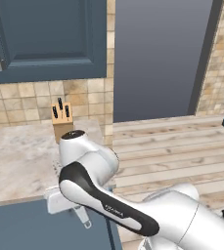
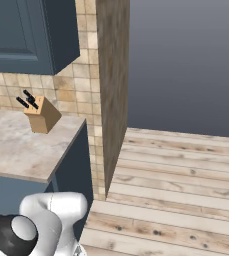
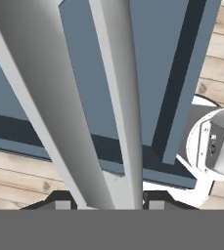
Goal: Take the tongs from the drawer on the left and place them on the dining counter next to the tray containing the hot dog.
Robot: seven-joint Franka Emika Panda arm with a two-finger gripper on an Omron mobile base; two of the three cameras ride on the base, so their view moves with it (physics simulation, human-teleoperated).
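Here the tongs (image 3: 101, 102) fill the hand view as two long pale-grey metal arms that run from the top of the frame and converge toward the bottom centre, right between the two dark fingertips (image 3: 158, 201); the jaws stand partly apart and look clamped on the closed end of the tongs. Behind them lies the inside of the open slate-blue drawer and, at the right and lower left of that frame, wooden floor (image 3: 221, 53). In the left base view the gripper (image 1: 83, 215) hangs low at the bottom left of centre, below the edge of the marble surface (image 1: 15, 161), with a small silvery tip of the tongs poking out beneath it. A wooden knife block (image 1: 62, 119) stands on that marble surface against the tiled wall (image 1: 15, 102), left of centre. The tongs look light, stiff and smooth, so I judge they could slip or swing in a two-finger pinch; a hold near the joined end, as appears now, leaves the long arms free to lever, and a grip nearer the middle would probably carry steadier.
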